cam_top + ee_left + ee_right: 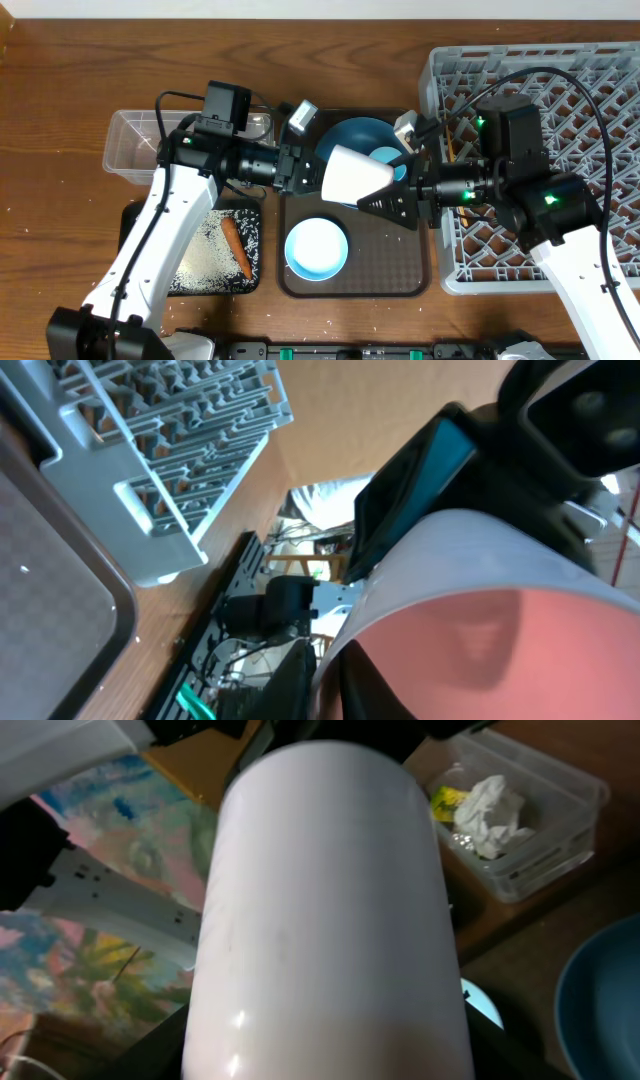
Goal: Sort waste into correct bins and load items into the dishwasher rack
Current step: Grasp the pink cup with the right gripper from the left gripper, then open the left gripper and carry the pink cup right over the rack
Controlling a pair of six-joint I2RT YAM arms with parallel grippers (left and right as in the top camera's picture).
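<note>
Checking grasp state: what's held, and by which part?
Small white-pink cup, midair: left fingers at its rim, right fingers at its base. Which pair clamps cannot be told.

White-pink cup (355, 173) held sideways, its base at the right gripper (393, 186)
White outside and pink inside, its mouth faces the left gripper (308, 170), close beside it. The light-blue bowl (316, 248) stands upright below both grippers. The carrot (236, 248) and rice (205, 250) lie in the black tray (130, 222), down-left of the left gripper.
</note>
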